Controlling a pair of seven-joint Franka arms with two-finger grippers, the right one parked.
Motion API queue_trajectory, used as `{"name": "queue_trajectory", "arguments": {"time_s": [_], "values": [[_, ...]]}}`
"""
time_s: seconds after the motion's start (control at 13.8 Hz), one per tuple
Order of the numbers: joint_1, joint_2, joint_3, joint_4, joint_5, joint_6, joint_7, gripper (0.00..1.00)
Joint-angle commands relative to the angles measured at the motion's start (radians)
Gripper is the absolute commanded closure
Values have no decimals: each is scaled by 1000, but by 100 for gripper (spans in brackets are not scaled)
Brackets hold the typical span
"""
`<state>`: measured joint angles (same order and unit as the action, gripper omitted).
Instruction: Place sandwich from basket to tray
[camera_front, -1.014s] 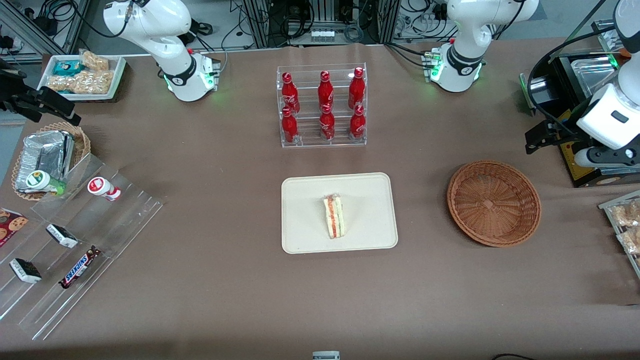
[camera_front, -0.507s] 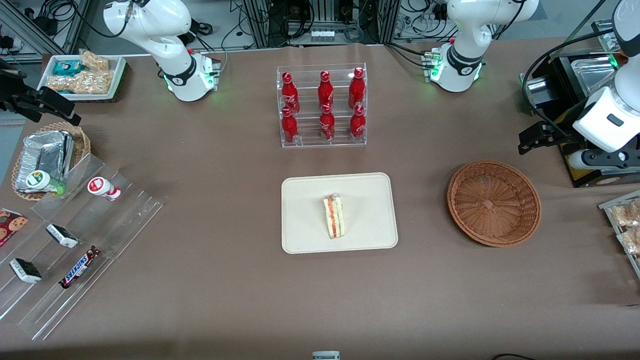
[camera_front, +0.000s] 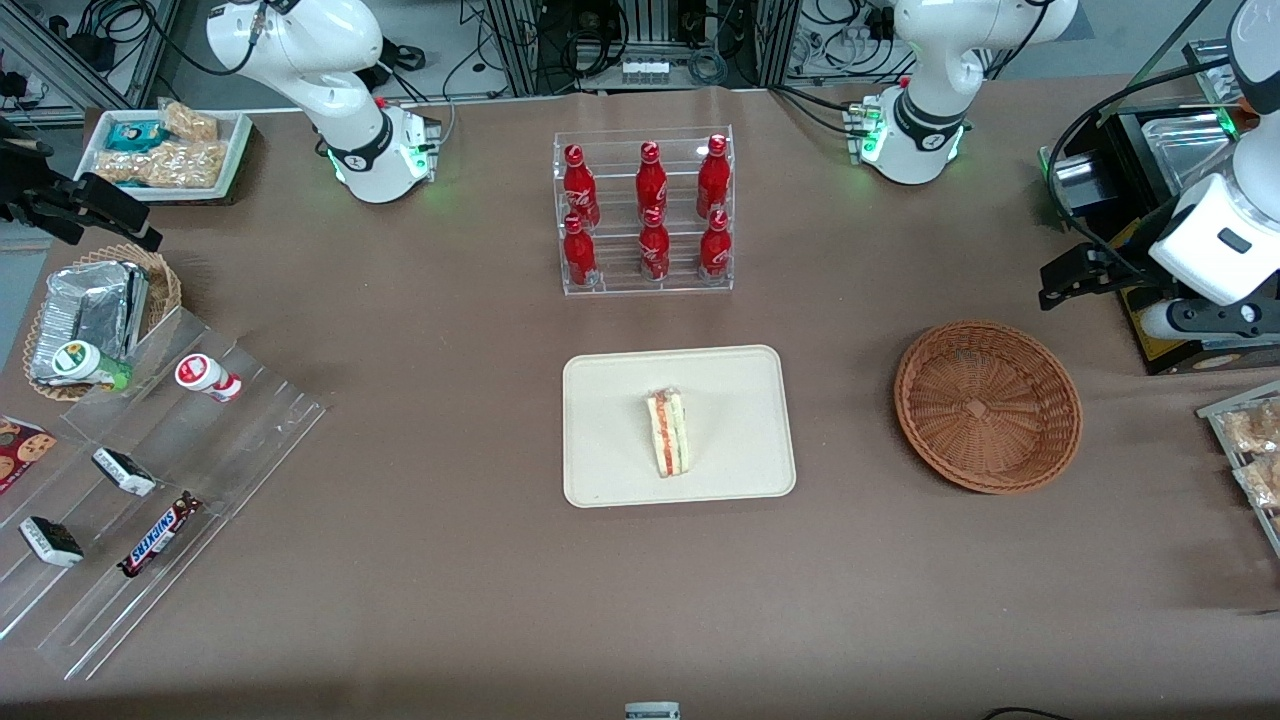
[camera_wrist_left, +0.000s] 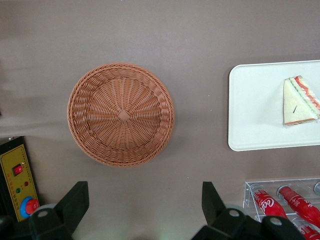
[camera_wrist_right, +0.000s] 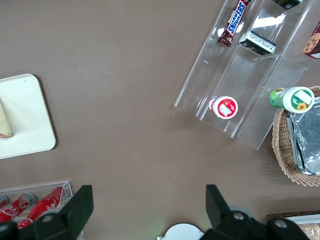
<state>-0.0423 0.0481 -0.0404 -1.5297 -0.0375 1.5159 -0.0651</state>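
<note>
sandwich (camera_front: 669, 433) lies flat on the cream tray (camera_front: 610, 400) at the middle of the brown worktop (camera_front: 450, 580) in the front view, near the tray's centre, apart from its rim. seen from the tray, the reddish-brown wicker basket (camera_front: 987, 406) sits at about three o'clock, toward the working arm's end of the worktop, well apart from the tray and holding nothing. the clear rack of red bottles (camera_front: 645, 210) stands at twelve o'clock from the tray, farther from the camera. the left arm's end effector (camera_front: 1062, 280) hangs in the air at about one o'clock from the basket, clear of its rim, with nothing in it. toward the parked arm's end are a clear stepped shelf (camera_front: 200, 440) with snack bars and a paler basket (camera_front: 160, 280) with foil packs.

left wrist view looks straight down: the basket (camera_wrist_left: 121, 114) shows its bare woven floor, and the tray (camera_wrist_left: 255, 110) lies apart from it with the sandwich (camera_wrist_left: 299, 101) resting on it. the end effector (camera_wrist_left: 145, 200) has its two dark fingers (camera_wrist_left: 76, 201) spread wide apart over bare worktop (camera_wrist_left: 200, 40), gripping nothing. bottle tops of the rack (camera_wrist_left: 280, 200) show near the tray.

right wrist view shows a corner of the tray (camera_wrist_right: 25, 120) and the stepped shelf (camera_wrist_right: 240, 75).
</note>
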Motion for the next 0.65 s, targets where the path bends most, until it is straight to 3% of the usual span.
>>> {"name": "queue_trajectory", "arguments": {"time_s": [0.0, 0.58], "values": [[-10, 15, 7, 23, -7, 0, -1, 0], [-10, 13, 7, 23, -9, 9, -1, 0]]}}
